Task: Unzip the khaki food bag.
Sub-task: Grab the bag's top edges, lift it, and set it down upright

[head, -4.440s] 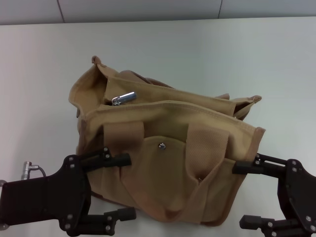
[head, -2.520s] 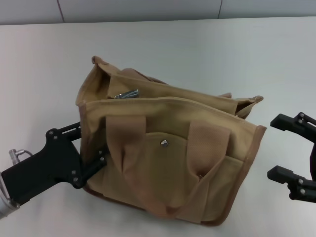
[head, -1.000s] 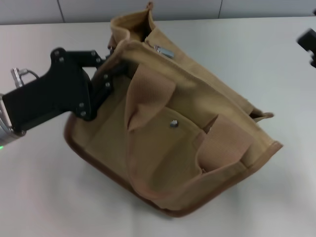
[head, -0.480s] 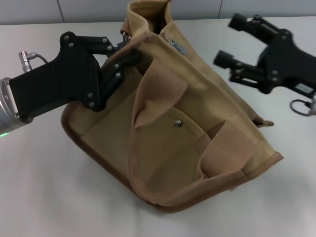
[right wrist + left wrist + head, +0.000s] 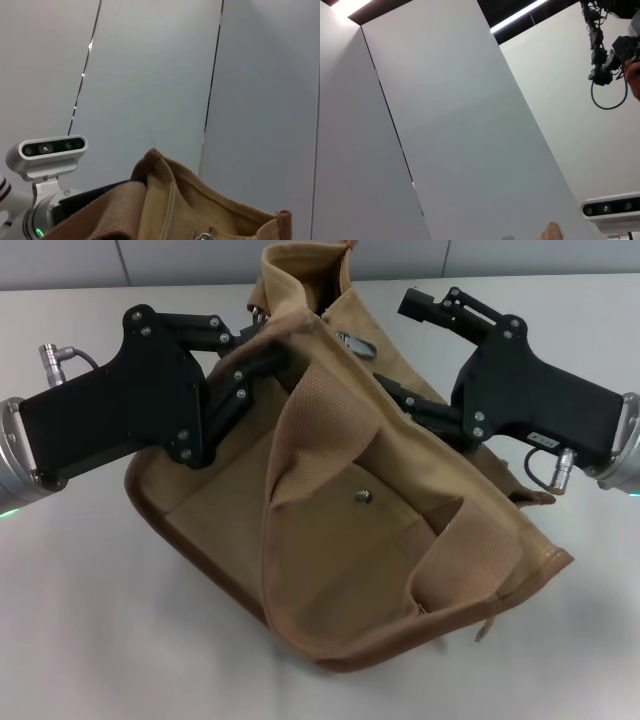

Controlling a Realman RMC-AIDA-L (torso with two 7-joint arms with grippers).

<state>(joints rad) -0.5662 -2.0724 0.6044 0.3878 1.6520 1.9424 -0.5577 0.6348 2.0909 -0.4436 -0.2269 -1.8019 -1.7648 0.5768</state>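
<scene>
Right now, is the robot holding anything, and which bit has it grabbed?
The left gripper holds the khaki food bag by its top edge at one end. The right gripper is open around the bag's top edge beside the silver zipper pull, not yet gripping it.

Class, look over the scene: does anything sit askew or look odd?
Yes. The khaki food bag is not standing square: the left gripper holds one top corner up, so the bag hangs tilted with its brown-edged base slanting. The right gripper, jaws open, is at the silver zipper pull. Nothing looks spilled or torn.
</scene>
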